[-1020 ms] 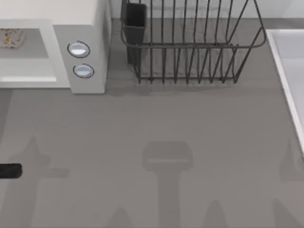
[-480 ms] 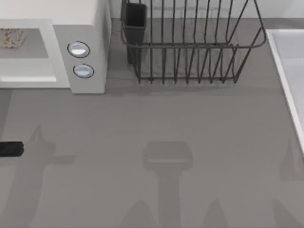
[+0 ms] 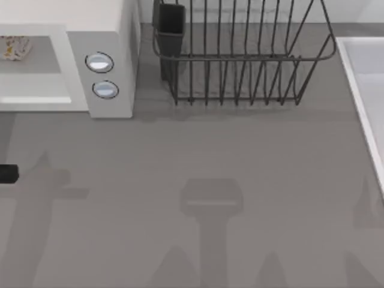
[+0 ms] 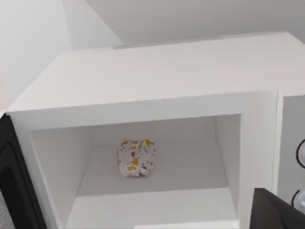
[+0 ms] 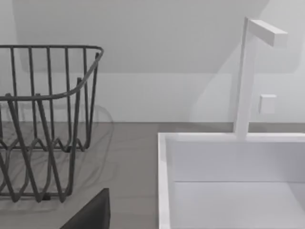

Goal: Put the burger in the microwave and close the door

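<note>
The burger [image 4: 136, 158], a rounded white-paper bundle with orange-yellow patches, sits deep inside the microwave [image 4: 157, 81], toward ten o'clock of the table. The door [image 4: 14, 181] hangs open, its dark pane cut off at the edge. The left gripper [image 3: 8, 174] pokes in at nine o'clock; its fingers can't be made out.

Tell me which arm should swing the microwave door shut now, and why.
Left. Its wrist view faces the open microwave with the burger already inside and the dark door beside the opening; its tip sits at the table's left edge. The right wrist view faces the dish rack and sink, probably too far.
</note>
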